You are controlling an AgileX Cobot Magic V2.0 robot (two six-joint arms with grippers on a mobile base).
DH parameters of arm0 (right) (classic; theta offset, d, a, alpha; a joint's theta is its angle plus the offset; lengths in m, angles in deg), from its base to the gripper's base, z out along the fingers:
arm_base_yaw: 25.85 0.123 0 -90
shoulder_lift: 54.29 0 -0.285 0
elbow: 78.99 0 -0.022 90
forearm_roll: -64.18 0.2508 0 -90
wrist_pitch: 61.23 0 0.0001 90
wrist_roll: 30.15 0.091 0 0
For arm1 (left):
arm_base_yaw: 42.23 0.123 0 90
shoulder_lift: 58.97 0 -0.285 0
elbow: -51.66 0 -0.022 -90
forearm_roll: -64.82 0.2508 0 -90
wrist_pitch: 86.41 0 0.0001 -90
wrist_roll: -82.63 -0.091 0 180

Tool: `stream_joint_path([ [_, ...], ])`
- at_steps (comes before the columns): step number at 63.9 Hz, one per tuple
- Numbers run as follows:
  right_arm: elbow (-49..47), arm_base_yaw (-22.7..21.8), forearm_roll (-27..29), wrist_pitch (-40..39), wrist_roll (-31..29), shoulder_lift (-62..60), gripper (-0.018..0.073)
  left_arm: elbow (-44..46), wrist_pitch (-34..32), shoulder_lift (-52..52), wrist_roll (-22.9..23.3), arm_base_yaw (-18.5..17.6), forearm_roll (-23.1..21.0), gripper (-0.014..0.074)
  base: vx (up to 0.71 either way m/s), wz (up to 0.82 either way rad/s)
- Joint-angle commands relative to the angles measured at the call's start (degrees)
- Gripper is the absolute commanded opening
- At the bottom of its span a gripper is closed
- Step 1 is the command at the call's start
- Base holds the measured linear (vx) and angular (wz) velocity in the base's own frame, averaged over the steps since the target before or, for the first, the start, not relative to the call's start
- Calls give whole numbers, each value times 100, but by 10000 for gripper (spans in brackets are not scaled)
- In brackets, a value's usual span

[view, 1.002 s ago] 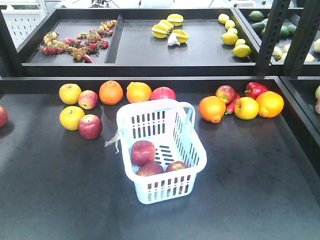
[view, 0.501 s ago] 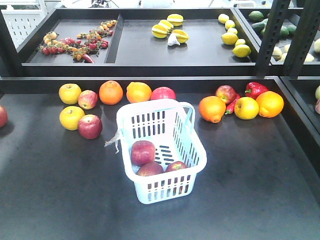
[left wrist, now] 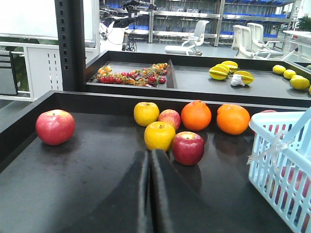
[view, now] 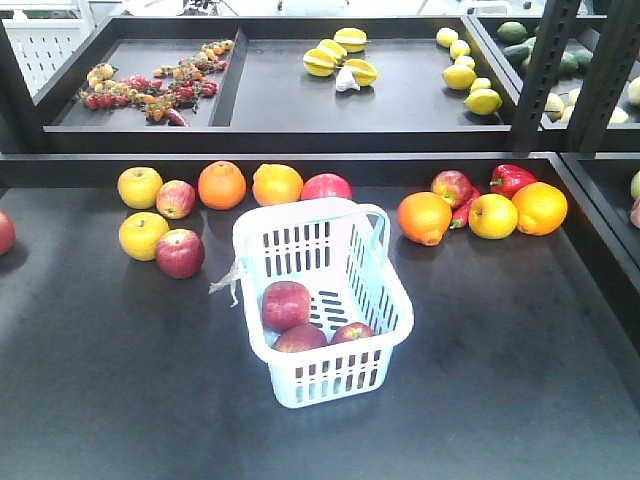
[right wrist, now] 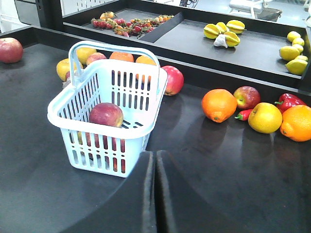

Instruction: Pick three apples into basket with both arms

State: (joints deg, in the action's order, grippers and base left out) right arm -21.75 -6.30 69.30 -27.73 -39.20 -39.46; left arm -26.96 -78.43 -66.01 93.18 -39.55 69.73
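A black tabletop (view: 120, 400) with a raised rim fills the near part of the scene; behind it sits a second black tray level (view: 300, 100), and the left wrist view shows shelving and office chairs (left wrist: 192, 36) further back.

The pale blue basket (view: 255, 265) stands near the middle of the table, one hoop handle (view: 378, 235) raised at its far end and a scrap of clear film (view: 228, 280) hanging off its left side. Three dark red apples lie on its floor: one (view: 286, 304) toward the middle, and two (view: 299, 340) (view: 352, 334) side by side against the near wall.

On the table left of the basket I count two yellow apples (view: 140, 187), two loose red apples (view: 180, 253), two oranges (view: 222, 185) and a red apple (view: 326, 187) just behind the basket's far rim. A further red apple (view: 4, 232) sits alone at the far left edge. To the right lie two oranges (view: 424, 218), one red apple (view: 452, 187), one yellow apple (view: 493, 216) and a red pepper (view: 511, 178).

The upper level holds a heap of small red and orange tomatoes (view: 150, 88), four striped yellow fruits (view: 340, 55) and a loose line of about six lemons (view: 470, 75).

The left gripper (left wrist: 149, 189) hangs low over the table left of the basket, its two black fingers pressed together with nothing between them. The right gripper (right wrist: 154, 194) is likewise closed and empty, well back from the basket on the robot's side.
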Motion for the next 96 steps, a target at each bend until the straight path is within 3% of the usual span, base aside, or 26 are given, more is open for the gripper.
stream_joint_path([
  [1,-144,-11,-16,-423,-32,76,-4,-121,-428,87,7,15,7,-6,0,0],
  [18,-84,-11,-17,-439,-37,76,-4,-121,-428,87,7,15,7,-6,0,0],
  [28,759,-103,-262,-985,56,76,-4,-121,-428,87,7,15,7,-6,0,0],
  [44,1691,-1306,-543,-1470,1421,-16,-4,-121,-428,87,7,15,7,-6,0,0],
  [57,2238,-1903,-513,-1922,1521,-779,-4,-121,-428,87,7,15,7,-6,0,0],
  [79,2249,-1955,-804,-3093,1516,-828,-4,-121,-426,81,7,15,7,-6,0,0],
  [96,2249,-1955,-812,-3181,1411,-828,-4,-121,-426,81,7,15,7,-6,0,0],
])
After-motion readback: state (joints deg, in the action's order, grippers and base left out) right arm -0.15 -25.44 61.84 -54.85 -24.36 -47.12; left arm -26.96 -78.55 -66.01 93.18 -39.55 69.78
